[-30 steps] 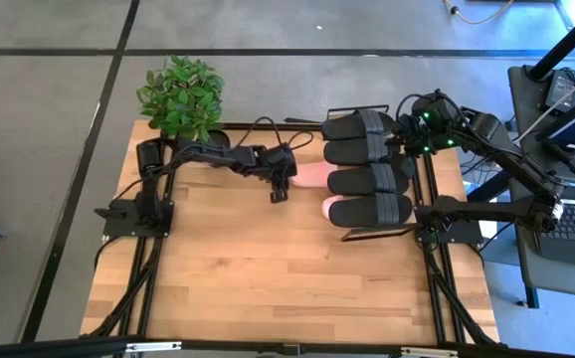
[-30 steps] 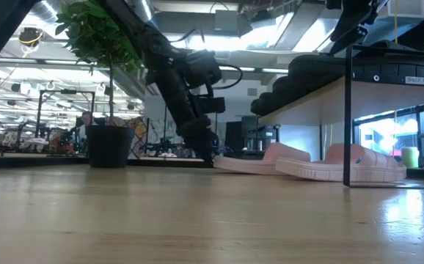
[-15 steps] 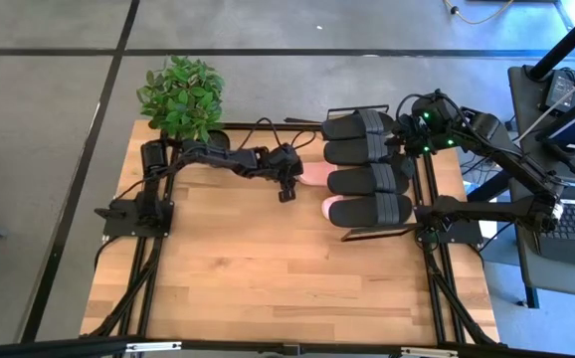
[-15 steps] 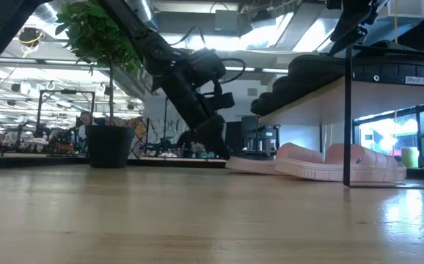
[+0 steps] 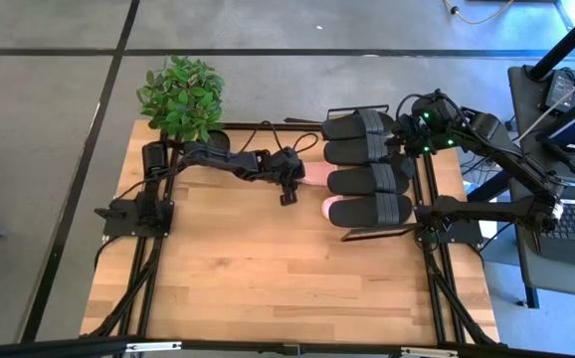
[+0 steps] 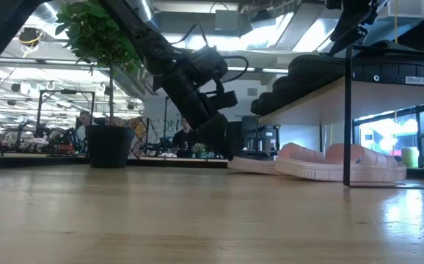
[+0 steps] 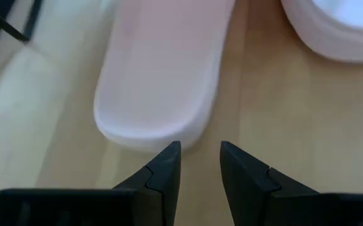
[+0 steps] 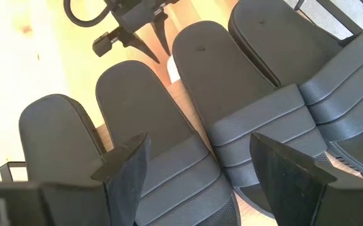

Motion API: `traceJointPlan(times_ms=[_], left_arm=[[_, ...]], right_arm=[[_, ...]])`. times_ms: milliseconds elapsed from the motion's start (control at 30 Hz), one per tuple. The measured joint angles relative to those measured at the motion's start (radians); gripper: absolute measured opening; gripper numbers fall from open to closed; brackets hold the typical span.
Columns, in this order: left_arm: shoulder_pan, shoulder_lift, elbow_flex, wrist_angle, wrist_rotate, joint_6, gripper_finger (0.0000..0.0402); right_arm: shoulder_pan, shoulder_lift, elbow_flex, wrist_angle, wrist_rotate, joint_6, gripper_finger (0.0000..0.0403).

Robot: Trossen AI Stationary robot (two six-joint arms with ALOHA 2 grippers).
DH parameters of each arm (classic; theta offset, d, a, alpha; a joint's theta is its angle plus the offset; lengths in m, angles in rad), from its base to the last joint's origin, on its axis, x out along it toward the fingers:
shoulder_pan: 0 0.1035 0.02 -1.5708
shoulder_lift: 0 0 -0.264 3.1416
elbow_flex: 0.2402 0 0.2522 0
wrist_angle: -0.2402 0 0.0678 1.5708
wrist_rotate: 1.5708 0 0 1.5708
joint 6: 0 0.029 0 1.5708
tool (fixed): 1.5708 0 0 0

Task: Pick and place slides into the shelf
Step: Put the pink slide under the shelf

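While four black slides (image 5: 365, 167) sit on the shelf (image 5: 407, 231), the left gripper (image 7: 199, 164), fingers narrowly parted and empty, nudges a pink slide (image 7: 162, 75) on the bench (image 5: 268, 268); next, probably push it fully underneath. Right gripper (image 8: 200, 166) hovers wide over the shelf.

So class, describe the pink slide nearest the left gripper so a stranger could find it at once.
Start at the shelf topped with four black slides. Two pink slides lie beneath it. Yours lies nearer the plant, its end just ahead of the left gripper.
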Motion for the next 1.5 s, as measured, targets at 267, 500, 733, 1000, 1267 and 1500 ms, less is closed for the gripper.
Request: traceJointPlan(times_ms=[267, 500, 733, 1000, 1267, 1500], left_arm=[[0.001, -0.018, 0.074, -0.053, 0.0, -0.097, 0.0103], [0.016, -0.05, 0.216, -0.167, 0.003, -0.104, 0.0103], [0.084, -0.121, 0.254, -0.358, -0.001, -0.073, 0.0103], [0.12, -0.168, 0.231, -0.499, 0.031, -0.056, 0.0103], [0.079, -0.083, 0.195, -0.456, 0.042, -0.01, 0.0103], [0.05, 0.016, 0.185, -0.362, 0.025, 0.012, 0.0103]], right_arm=[[0.0, 0.0, 0.0, 0.0, 0.0, 0.0, 0.0275], [0.0, 0.0, 0.0, -0.007, 0.0, -0.004, 0.0275], [-0.002, 0.0, 0.0, -0.04, 0.018, -0.027, 0.0275], [-0.01, 0.0, 0.0, -0.04, 0.042, -0.027, 0.0275], [-0.013, 0.0, 0.0, -0.03, 0.043, -0.028, 0.0275], [-0.013, 0.0, 0.0, -0.023, 0.043, -0.027, 0.0275]])
